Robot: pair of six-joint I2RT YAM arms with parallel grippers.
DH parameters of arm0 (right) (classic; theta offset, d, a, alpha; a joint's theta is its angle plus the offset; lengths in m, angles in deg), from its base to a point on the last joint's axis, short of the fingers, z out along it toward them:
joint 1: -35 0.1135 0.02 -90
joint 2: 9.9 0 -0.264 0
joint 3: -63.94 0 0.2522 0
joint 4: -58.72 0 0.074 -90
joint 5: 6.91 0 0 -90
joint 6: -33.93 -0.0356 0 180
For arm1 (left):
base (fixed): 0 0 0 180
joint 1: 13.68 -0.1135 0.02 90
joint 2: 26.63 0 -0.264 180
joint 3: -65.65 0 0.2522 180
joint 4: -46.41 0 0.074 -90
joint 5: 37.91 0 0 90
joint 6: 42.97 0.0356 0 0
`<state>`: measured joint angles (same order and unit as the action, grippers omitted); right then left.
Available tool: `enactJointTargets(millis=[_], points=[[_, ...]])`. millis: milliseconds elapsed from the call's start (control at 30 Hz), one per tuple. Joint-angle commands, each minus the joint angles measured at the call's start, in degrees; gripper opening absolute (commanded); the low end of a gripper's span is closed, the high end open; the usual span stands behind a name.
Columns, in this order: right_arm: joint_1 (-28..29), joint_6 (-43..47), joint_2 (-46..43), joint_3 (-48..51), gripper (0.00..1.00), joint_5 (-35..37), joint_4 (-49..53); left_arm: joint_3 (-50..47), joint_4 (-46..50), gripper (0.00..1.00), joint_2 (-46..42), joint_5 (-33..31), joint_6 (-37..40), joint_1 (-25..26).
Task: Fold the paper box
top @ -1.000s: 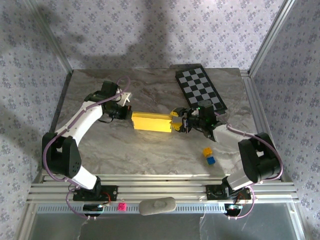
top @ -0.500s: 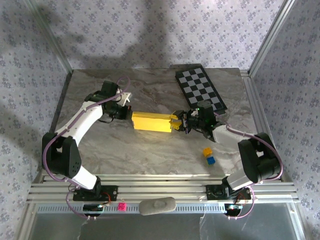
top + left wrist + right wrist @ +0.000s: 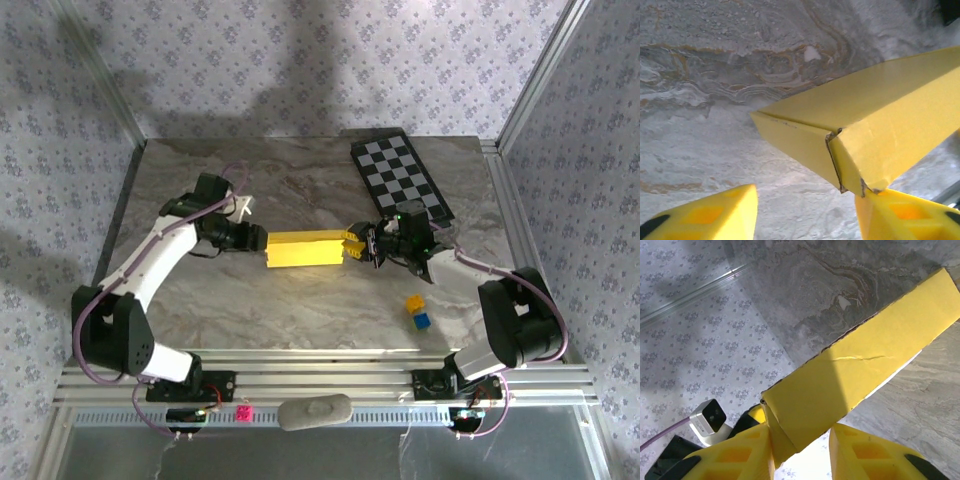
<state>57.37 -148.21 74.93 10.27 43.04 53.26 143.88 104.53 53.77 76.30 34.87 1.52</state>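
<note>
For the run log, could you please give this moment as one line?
task: fold paper box | left claw: open at one end | right claw: shut on other end

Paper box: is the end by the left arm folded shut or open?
Folded shut: in the left wrist view the paper box end flap lies closed, only a seam showing.

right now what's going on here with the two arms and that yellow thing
Two robot arms are working on a yellow paper box that is held up above the marble table, one arm at each end. The right gripper has its jaws on either side of the box's right end and seems to pinch it. The left gripper sits at the left end with its jaws open. That left end looks folded shut.
</note>
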Motion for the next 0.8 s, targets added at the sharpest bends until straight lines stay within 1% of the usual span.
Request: enactJointTargets(millis=[0, 67, 167, 267, 333, 533, 567, 633, 667, 733, 767], points=[[0.17, 1.76, 1.23, -0.55, 0.30, 0.37, 5.84, -1.57, -4.32, 0.59, -4.19, 8.48, -8.85, -2.45], [0.14, 1.92, 1.38, -0.95, 0.30, 0.24, 5.71, -2.58, -6.42, 0.60, -5.23, 10.44, -13.12, -3.22], [0.30, 2.18, 1.75, -1.71, 0.30, 0.15, 6.18, -4.14, -10.16, 0.62, -6.36, 11.68, -19.19, -4.18], [0.28, 2.50, 2.10, -2.28, 0.30, 0.07, 6.65, -6.23, -15.95, 0.65, -7.36, 12.88, -25.04, -5.16], [0.21, 2.53, 2.39, -2.52, 0.30, 0.08, 6.74, -6.70, -17.78, 0.64, -6.41, 13.74, -27.36, -5.18], [0.17, 2.58, 2.88, -3.20, 0.29, -0.11, 6.76, -7.94, -19.73, 0.54, -3.35, 14.18, -29.16, -5.18], [0.08, 2.59, 2.88, -3.30, 0.29, -0.11, 6.83, -8.46, -20.89, 0.51, -2.92, 14.49, -29.61, -5.18], [0.13, 2.58, 3.07, -3.38, 0.29, -0.11, 6.80, -9.99, -23.89, 0.48, -2.23, 15.18, -30.97, -5.05], [0.04, 2.66, 3.22, -3.38, 0.29, -0.11, 6.80, -10.68, -24.82, 0.46, -1.75, 15.51, -31.42, -4.84], [0.13, 2.77, 3.32, -3.36, 0.28, -0.07, 6.88, -11.06, -23.70, 0.39, -0.71, 15.20, -30.34, -4.41], [0.08, 2.81, 3.46, -3.38, 0.28, -0.09, 7.00, -11.55, -23.22, 0.35, -0.36, 14.93, -29.90, -4.39]])
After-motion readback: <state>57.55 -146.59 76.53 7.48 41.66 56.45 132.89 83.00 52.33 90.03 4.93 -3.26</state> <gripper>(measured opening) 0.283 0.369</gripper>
